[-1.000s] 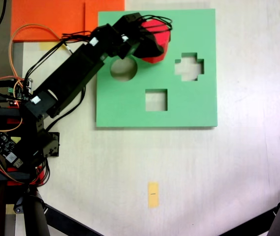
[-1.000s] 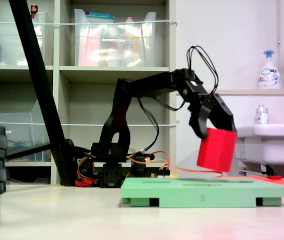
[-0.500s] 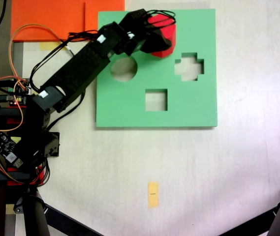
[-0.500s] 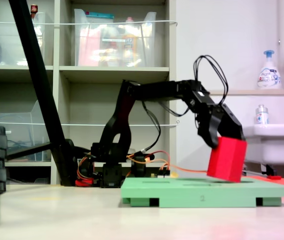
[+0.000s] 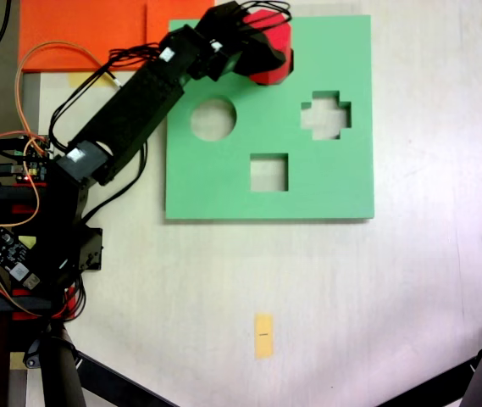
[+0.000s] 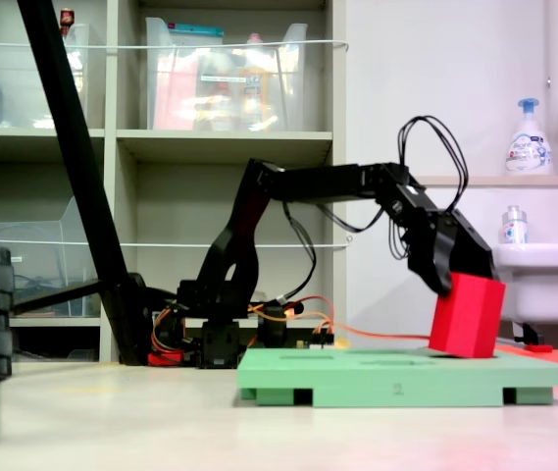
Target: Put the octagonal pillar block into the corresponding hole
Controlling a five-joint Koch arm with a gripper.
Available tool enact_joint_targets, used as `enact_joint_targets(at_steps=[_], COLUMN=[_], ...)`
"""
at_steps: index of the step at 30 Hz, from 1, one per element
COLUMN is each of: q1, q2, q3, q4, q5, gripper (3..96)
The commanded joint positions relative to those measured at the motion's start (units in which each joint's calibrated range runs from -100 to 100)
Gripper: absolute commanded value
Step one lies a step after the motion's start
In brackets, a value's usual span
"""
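A: We start near the round hole (image 5: 213,119) in our green board (image 5: 308,182). Beyond it, at the board's far edge, our gripper (image 5: 253,52) is clamped on the red block (image 5: 273,52), tilted and about touching the board.

B: Its own hole is hidden underneath. We should straighten it, then press gently.

A: A second ago it hung higher, closer to the round hole.

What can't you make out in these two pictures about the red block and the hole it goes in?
- The octagonal hole: covered by the red block and pincer in the first exterior view; the green board is edge-on in the second exterior view.
- Whether the block's base has entered the hole: its lower edge meets the board top there, tilted, but the opening is unseen.
- The block's eight sides: partly covered by the pincer in the first exterior view; seen side-on in the second exterior view.
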Motion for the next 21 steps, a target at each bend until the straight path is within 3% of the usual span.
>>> enact_joint_targets(at_steps=[1, 21], q1=[0.78, 0.54], q2=[-1.38, -0.96], q3=[4.73, 4.83], q4=[1.65, 1.65], q5=[0.44, -4.25], gripper=[20.8, 20.8])
